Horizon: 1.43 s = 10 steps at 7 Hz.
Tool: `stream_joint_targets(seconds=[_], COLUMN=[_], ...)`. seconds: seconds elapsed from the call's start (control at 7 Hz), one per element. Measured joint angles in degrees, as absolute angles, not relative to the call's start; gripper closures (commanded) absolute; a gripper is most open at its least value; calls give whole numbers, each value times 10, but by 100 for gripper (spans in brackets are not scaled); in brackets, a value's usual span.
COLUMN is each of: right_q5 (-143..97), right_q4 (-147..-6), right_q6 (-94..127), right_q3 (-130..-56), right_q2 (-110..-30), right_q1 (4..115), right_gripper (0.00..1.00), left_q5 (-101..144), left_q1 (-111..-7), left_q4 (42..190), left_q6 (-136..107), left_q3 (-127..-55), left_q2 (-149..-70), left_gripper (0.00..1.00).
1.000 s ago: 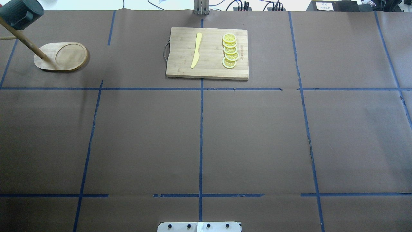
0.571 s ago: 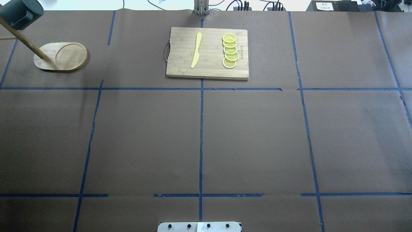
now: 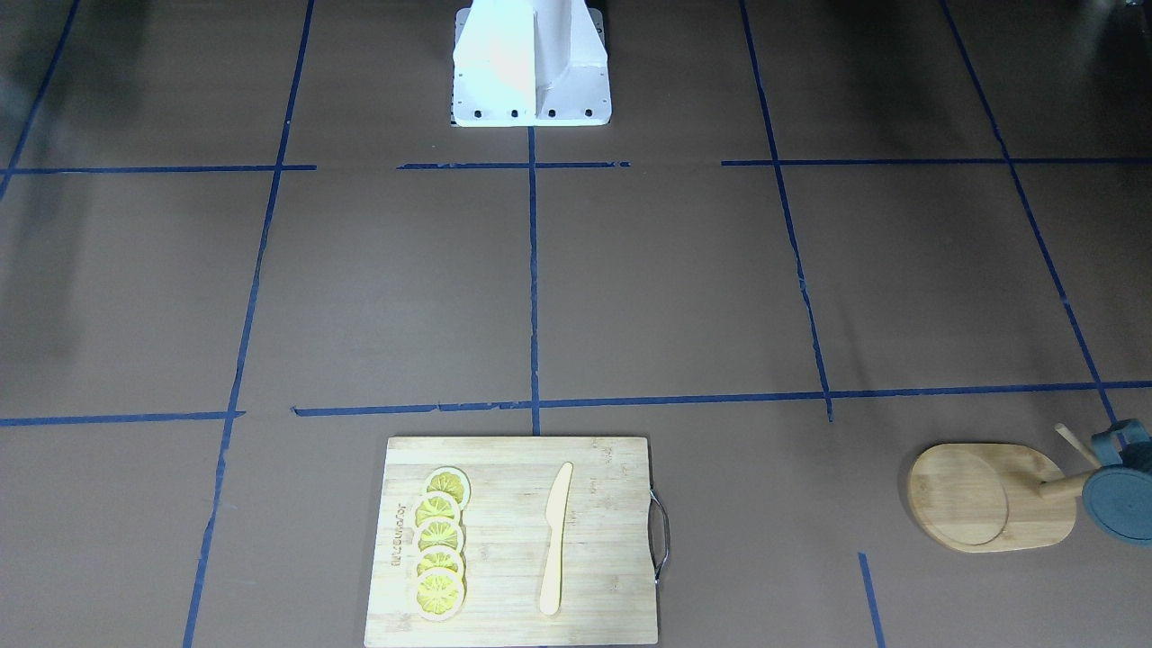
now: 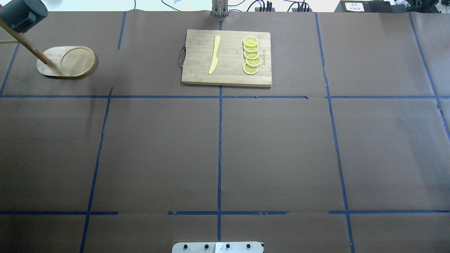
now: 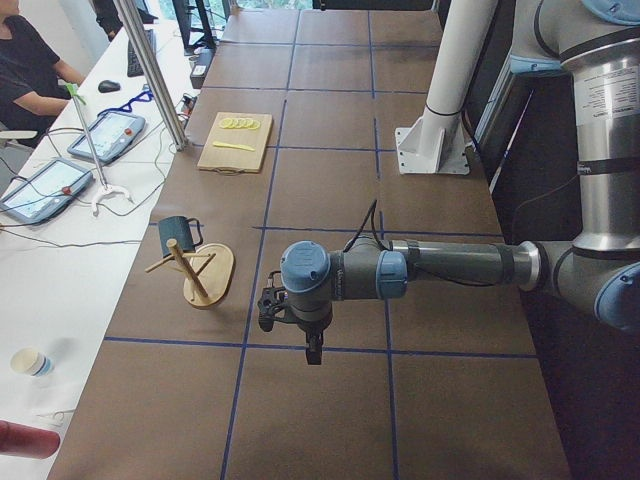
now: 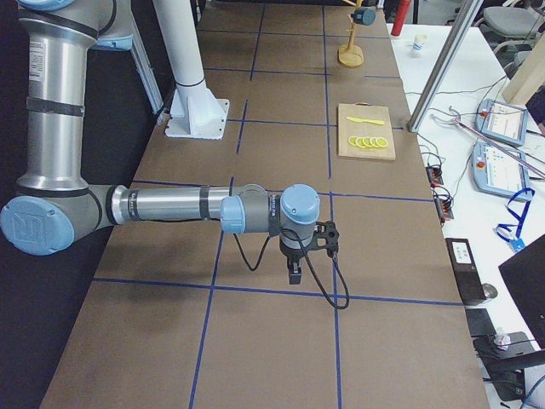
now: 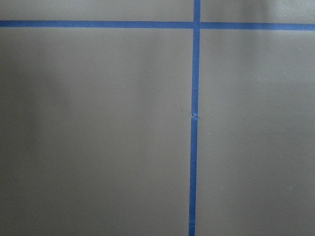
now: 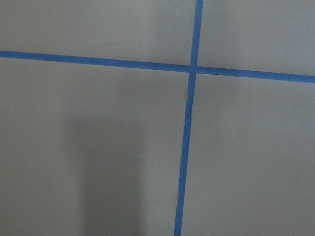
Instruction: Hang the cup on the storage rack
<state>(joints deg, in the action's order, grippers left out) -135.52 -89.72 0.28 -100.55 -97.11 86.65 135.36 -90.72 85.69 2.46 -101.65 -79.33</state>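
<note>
At far left the cup (image 4: 21, 14) hangs on the storage rack (image 4: 75, 62); I want left gripper (image 5: 268, 308) and right gripper (image 6: 329, 238), finger gaps unreadable, well clear.

Bamboo cutting board (image 4: 197, 59) at far centre of the table, metal handle (image 4: 181, 56) on its left edge. On it: a yellow knife (image 4: 214, 54) lying lengthwise on the left and five overlapping lemon slices (image 4: 251, 55) in a row on the right. Brown paper cover (image 4: 281, 147) with a blue tape grid (image 4: 219, 151). On the white side bench: two tablets (image 5: 108, 134), a paper cup (image 5: 27, 362), a red bottle (image 5: 25, 440).
</note>
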Motion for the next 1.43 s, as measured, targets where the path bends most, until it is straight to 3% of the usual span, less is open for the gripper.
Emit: stream_joint_targets(seconds=[1.43], right_q5=[-1354], right_q4=[-894], right_q6=[6], right_q3=[-1008], right_q2=[-969], right_q1=[867], right_gripper=[0], left_q5=[1354], left_q1=[-890], left_q4=[860], left_q6=[25], left_q3=[-1024], left_q2=[-792], left_gripper=[0])
